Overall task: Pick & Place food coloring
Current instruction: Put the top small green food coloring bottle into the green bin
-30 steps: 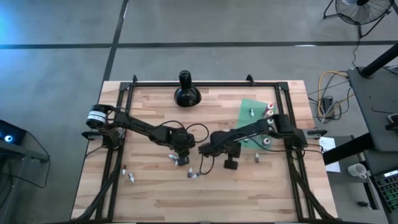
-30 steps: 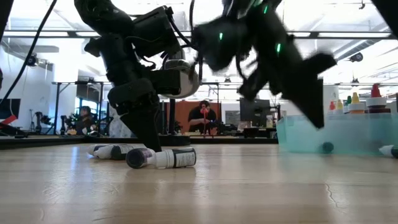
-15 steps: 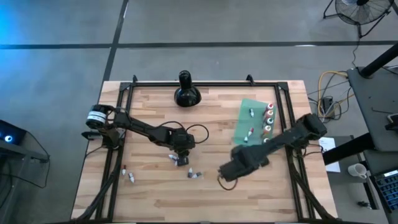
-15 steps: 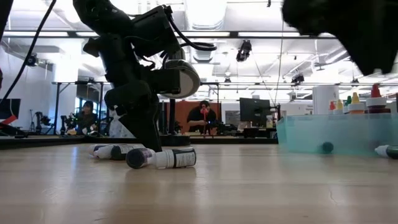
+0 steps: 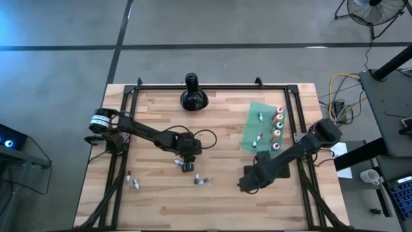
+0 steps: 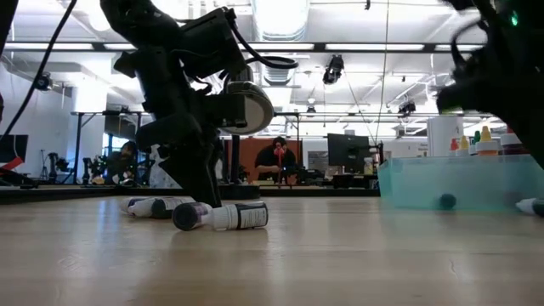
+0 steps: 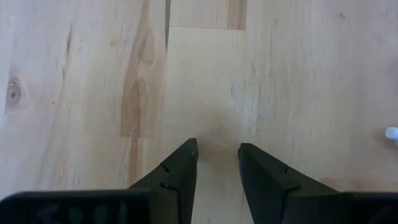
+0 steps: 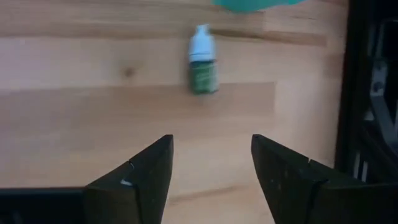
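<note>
Food coloring bottles stand in the teal-green tray (image 5: pixel 252 131) at the right, their caps (image 6: pixel 486 141) showing above its wall. Small white-and-dark vials lie on their sides on the wood: one (image 5: pixel 186 167) right by my left gripper, also in the low view (image 6: pixel 223 217), two (image 5: pixel 201 181) nearer, two (image 5: pixel 132 182) at the near left. My left gripper (image 7: pixel 217 147) points down at bare wood near the table's middle (image 5: pixel 187 156), slightly open and empty. My right gripper (image 8: pixel 211 142) is half open and empty at the near right (image 5: pixel 247 184). A green vial (image 8: pixel 202 65) lies ahead of it.
A black bulbous long-necked object (image 5: pixel 193 95) stands at the far middle. A black frame (image 5: pixel 122 129) runs along the table's edges. The green vial (image 6: pixel 530 206) lies beside the tray (image 6: pixel 450 180). People sit in the room beyond the table (image 6: pixel 278 160).
My right gripper has swung away from the table's middle, beside my left gripper, toward the near edge and the right edge. My left gripper and the vials have stayed where they were.
</note>
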Controlling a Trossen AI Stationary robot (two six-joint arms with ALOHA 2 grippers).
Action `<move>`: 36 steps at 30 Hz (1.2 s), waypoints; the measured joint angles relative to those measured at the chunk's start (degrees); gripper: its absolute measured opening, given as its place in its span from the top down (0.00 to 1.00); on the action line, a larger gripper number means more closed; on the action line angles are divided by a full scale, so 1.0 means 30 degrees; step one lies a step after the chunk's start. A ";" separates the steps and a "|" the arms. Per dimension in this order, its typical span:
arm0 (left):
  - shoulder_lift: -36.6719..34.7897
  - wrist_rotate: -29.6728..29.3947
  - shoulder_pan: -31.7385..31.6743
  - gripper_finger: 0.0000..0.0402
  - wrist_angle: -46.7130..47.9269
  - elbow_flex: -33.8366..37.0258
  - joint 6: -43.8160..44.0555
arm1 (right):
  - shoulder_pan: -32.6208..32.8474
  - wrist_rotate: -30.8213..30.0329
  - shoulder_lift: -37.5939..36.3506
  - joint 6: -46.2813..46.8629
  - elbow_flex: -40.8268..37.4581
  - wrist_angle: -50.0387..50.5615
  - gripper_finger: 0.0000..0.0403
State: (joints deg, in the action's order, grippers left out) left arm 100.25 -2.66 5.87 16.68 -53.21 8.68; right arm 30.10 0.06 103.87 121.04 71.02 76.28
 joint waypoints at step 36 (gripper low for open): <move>0.0000 -0.0021 -0.0015 0.76 0.0243 -0.0044 0.1241 | -0.1320 -0.1806 -0.3407 -0.7898 -0.8192 -0.8090 0.59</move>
State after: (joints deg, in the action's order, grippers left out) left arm 100.25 -2.72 5.82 17.41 -53.34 12.41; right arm 26.14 -5.36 93.65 97.35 46.44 52.02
